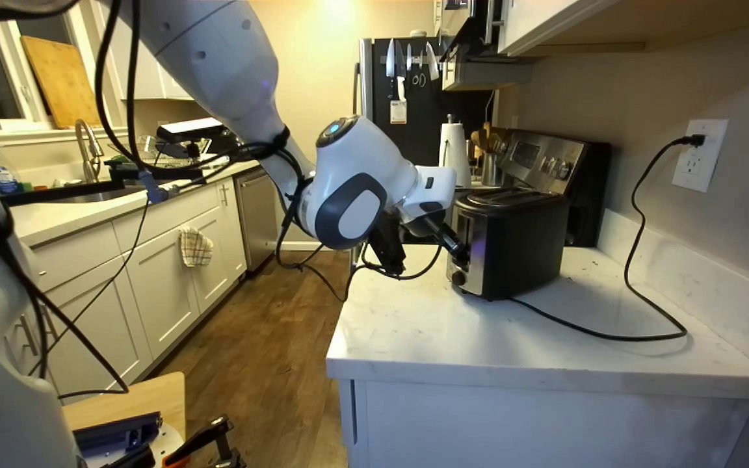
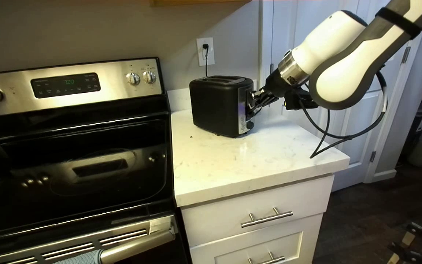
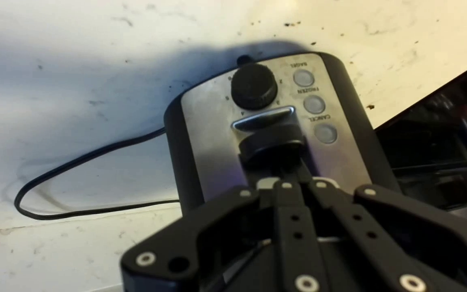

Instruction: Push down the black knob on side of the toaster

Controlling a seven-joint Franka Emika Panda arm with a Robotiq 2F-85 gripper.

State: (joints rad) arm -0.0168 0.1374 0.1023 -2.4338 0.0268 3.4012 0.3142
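The toaster (image 1: 527, 247) stands on the white counter, black-sided with a brushed-silver end face; it also shows in an exterior view (image 2: 216, 104) and the wrist view (image 3: 213, 150). The black knob (image 3: 272, 140) sticks out of that end face, low in its slot, close to the round dial (image 3: 254, 86). My gripper (image 3: 279, 170) is shut, its fingers together, with the tips right at the upper side of the knob. The tips overlap the knob, so exact contact is hidden. In both exterior views the gripper (image 1: 459, 255) (image 2: 255, 104) is tilted down against the toaster's end face.
The black power cord (image 1: 615, 337) runs over the counter (image 1: 478, 344) to the wall outlet (image 1: 699, 156). The stove (image 2: 86, 157) stands beside the counter. Bagel, frozen and cancel buttons (image 3: 313, 104) sit beside the slot. Upper cabinets (image 1: 563, 26) hang above.
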